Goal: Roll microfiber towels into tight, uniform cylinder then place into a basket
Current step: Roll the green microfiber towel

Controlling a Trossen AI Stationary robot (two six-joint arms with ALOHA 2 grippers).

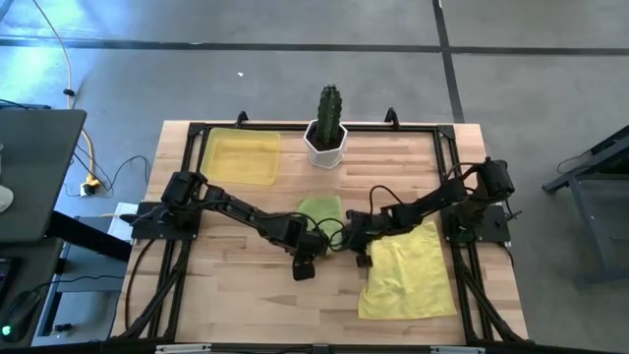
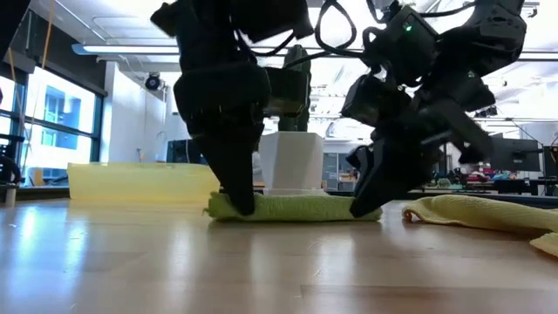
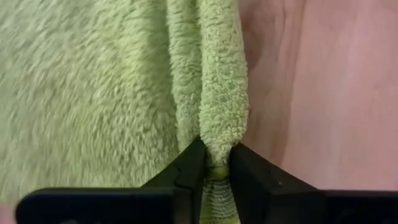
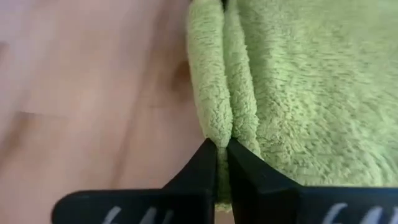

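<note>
Both grippers (image 2: 240, 205) (image 2: 366, 208) pinching green towel's (image 2: 296, 207) seemingly left-right rolled edge.

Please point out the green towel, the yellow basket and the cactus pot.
green towel (image 2: 296, 208): low view, middle of its folded edge.
yellow basket (image 1: 242, 157): high view, middle of its floor.
cactus pot (image 1: 325, 146): high view, white wall of the pot.

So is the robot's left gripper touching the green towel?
Touching. In the left wrist view the left gripper pinches the folded edge of the green towel between its two fingers.
</note>
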